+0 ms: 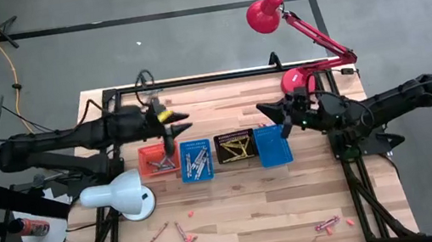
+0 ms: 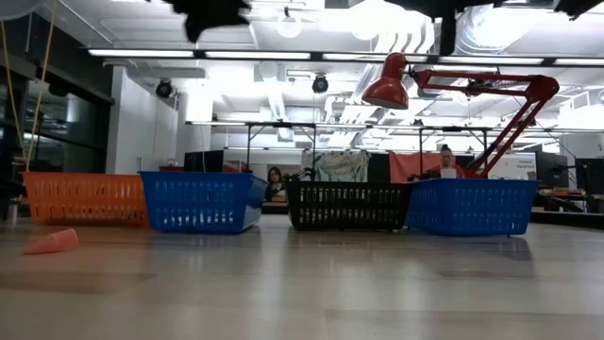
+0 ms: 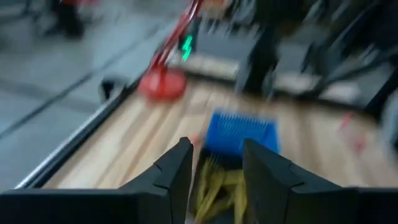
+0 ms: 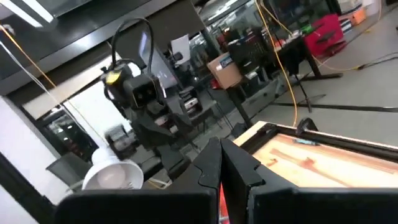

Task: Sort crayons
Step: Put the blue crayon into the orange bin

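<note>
Moving in the air behind the baskets, past the orange mesh basket [image 1: 153,159] at the left end of the basket row: left gripper [image 1: 183,122], fingers spread, nothing between them in the left wrist view. Judged: a crayon just dropped in a basket, or a reach about to start; cannot tell which.

Left to right across the table:
- White lamp [image 1: 120,195] at the left front edge.
- Orange basket holding grey sticks.
- Blue mesh basket [image 1: 196,160] with grey and blue crayons.
- Black mesh basket [image 1: 235,146] with yellow crayons [image 3: 214,186].
- Second blue mesh basket [image 1: 273,145], contents not readable.
- Right gripper [image 1: 270,111] parked above the back of that basket, fingers pressed together, empty as far as visible.
- Red lamp [image 1: 266,11] behind the right arm.

Unsorted crayons remaining near the front edge: a cluster of pink and red ones [image 1: 184,239] front left, another few [image 1: 328,224] front right.

For the next pick: lift clear of the basket rims first, approach the front-left cluster from above, align jaws across one stick only, avoid the white lamp head close by. Risk: thin sticks rolling on the wood when nudged.
</note>
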Controlling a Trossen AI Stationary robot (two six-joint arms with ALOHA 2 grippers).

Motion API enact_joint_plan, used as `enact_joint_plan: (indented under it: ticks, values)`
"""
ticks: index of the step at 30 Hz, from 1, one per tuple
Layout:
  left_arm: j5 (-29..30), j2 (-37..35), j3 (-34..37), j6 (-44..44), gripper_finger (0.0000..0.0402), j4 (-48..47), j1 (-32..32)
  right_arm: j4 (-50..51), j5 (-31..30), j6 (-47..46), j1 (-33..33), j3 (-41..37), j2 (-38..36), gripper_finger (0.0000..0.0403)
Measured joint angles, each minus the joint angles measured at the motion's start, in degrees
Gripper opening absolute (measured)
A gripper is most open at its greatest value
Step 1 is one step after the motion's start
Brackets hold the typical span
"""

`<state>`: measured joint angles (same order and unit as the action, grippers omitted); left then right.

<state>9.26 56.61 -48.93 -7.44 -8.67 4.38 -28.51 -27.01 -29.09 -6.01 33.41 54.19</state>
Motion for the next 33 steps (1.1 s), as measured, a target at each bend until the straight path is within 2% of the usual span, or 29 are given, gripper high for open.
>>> enact_joint_plan:
  ticks: [5, 8, 15, 22, 28, 33]
  values:
    - [-14.7, 2.4, 4.9, -3.4, 0.0117, 25.7, 5.9, -3.2, 6.9, 2.1, 4.0, 0.0, 2.1, 0.0]
    - [-17.5, 4.6, 5.6, -6.5, 0.01, 32.1, 8.0, -3.6, 11.7, 4.6, 7.5, 0.0, 2.6, 0.0]
    - [-16.5, 7.1, 5.5, -12.9, 0.0053, 32.7, 8.9, -6.0, 25.5, 9.9, 17.3, 0.0, 2.6, 0.0]
    - [-11.4, 7.3, 5.5, -12.9, 0.0044, 32.3, 8.9, -6.0, 33.5, 9.5, 24.3, 0.0, 2.8, 0.0]
    - [-5.6, 7.3, 5.5, -6.1, 0.0055, 32.3, 9.4, -6.0, 34.0, 10.1, 25.2, 0.0, 2.8, 0.0]
    - [-5.5, 7.3, 5.5, -4.4, 0.0064, 32.5, 10.7, -6.0, 33.6, 10.2, 25.2, 0.0, 2.8, 0.0]
